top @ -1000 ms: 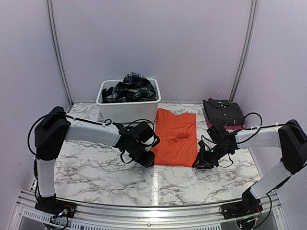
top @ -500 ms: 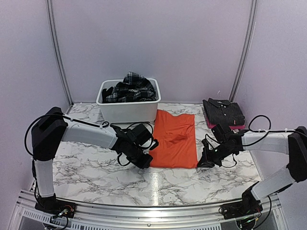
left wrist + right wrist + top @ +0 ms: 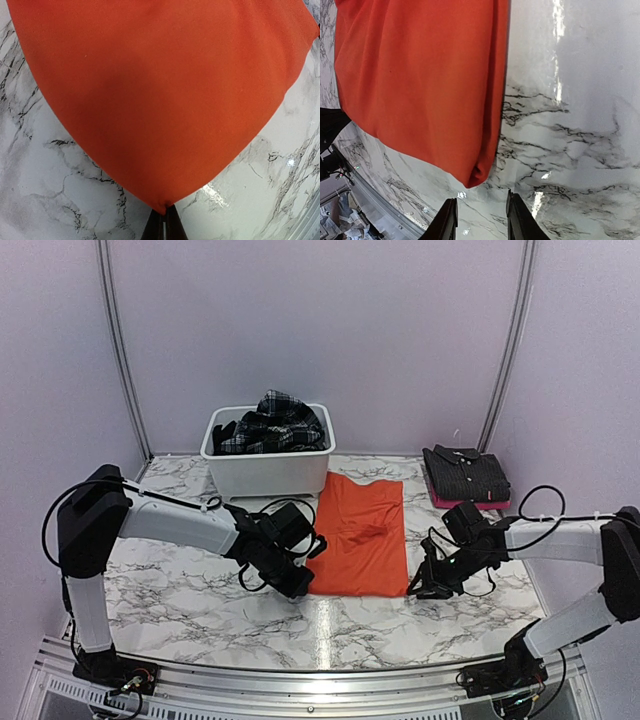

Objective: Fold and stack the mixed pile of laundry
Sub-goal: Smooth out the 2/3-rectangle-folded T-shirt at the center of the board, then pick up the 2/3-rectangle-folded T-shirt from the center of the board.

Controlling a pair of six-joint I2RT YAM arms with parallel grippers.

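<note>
From above, we are seeing the orange shirt (image 3: pixel 360 535) lying partly folded at the centre of the table (image 3: pixel 180 585). A dark shirt (image 3: pixel 465 472) is sitting folded at two o'clock, and plaid clothes (image 3: pixel 275 420) are waiting in the tub (image 3: pixel 265 472) at eleven.

In the left wrist view, our left gripper (image 3: pixel 163 214) is pinching the shirt's corner.

In the right wrist view, our right gripper (image 3: pixel 481 199) is standing spread, gripping nothing.

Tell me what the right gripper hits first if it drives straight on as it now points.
The right gripper would likely meet the orange T-shirt first, at its folded corner ahead between the jaws. Depth is unclear; the marble table might come sooner.
</note>
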